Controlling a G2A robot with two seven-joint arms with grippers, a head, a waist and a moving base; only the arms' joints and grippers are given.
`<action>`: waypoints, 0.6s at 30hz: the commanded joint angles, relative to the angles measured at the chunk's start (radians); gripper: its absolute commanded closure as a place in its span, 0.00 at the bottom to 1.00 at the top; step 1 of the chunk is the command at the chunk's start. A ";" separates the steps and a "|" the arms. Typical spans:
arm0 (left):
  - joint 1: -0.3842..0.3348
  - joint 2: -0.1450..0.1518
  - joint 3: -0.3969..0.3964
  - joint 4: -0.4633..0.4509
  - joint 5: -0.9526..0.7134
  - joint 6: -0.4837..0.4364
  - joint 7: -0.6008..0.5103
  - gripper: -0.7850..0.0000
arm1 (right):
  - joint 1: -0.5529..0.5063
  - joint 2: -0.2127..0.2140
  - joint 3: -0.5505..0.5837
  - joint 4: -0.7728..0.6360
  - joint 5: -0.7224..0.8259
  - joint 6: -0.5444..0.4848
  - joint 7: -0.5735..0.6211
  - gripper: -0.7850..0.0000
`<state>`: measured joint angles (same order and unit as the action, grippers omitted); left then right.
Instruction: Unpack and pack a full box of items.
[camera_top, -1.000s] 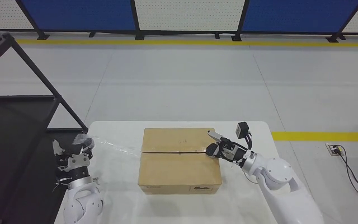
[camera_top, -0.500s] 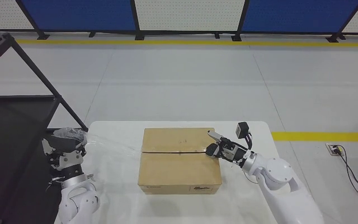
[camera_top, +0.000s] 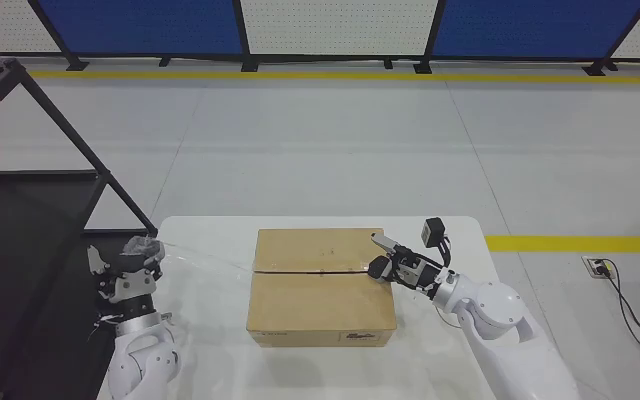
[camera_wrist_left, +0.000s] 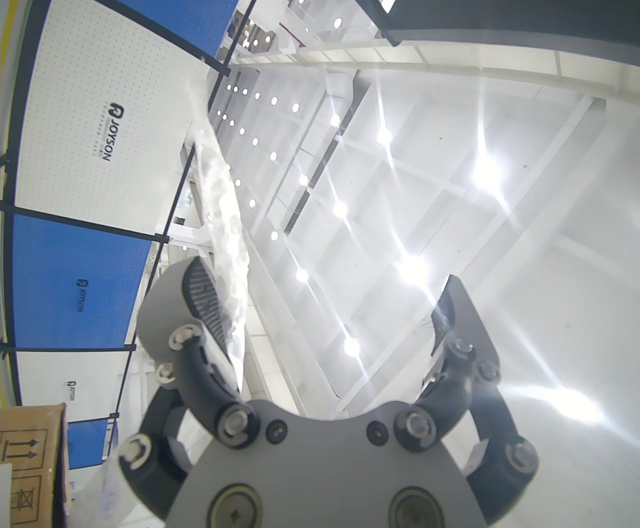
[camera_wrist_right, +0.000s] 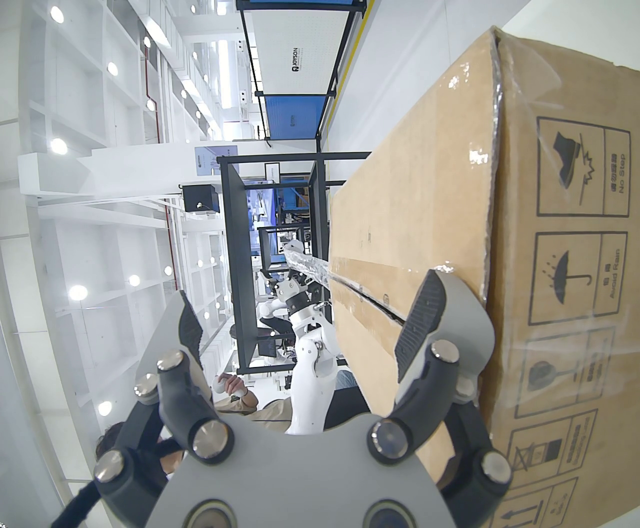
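A closed cardboard box (camera_top: 320, 285) sits mid-table, its top seam running left to right. A strip of clear tape (camera_top: 205, 262) stretches from the seam's left end to my left gripper (camera_top: 130, 262) at the table's left edge. In the left wrist view that gripper (camera_wrist_left: 322, 277) is open, pointing upward, with the tape (camera_wrist_left: 222, 220) stuck to one finger pad (camera_wrist_left: 200, 295). My right gripper (camera_top: 380, 254) is open at the box's right end, by the seam. In the right wrist view (camera_wrist_right: 307, 292) one finger (camera_wrist_right: 425, 310) lies over the box (camera_wrist_right: 425, 200) top.
The white table (camera_top: 200, 310) has bare room on both sides of the box. A black metal rack (camera_top: 50, 200) stands just off the table's left edge, close to my left arm.
My left gripper swung out to the left with the tape, then came back a little to the right. The right gripper and the box have stayed put.
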<state>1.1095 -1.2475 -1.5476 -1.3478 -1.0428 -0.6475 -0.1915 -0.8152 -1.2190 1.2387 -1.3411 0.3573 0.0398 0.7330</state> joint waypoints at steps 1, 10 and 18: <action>-0.007 -0.002 -0.003 0.006 -0.006 0.004 -0.026 0.00 | 0.000 0.000 0.000 0.000 0.000 0.000 0.000 0.00; -0.077 -0.010 0.039 0.113 0.158 0.062 0.027 0.00 | 0.000 0.000 0.000 0.000 0.000 0.000 0.000 0.00; -0.085 -0.025 0.076 0.140 0.218 0.046 0.040 0.00 | 0.000 0.000 0.000 0.000 0.000 0.000 0.000 0.00</action>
<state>1.0221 -1.2704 -1.4734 -1.2008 -0.8244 -0.5945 -0.1506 -0.8152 -1.2190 1.2387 -1.3411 0.3573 0.0398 0.7330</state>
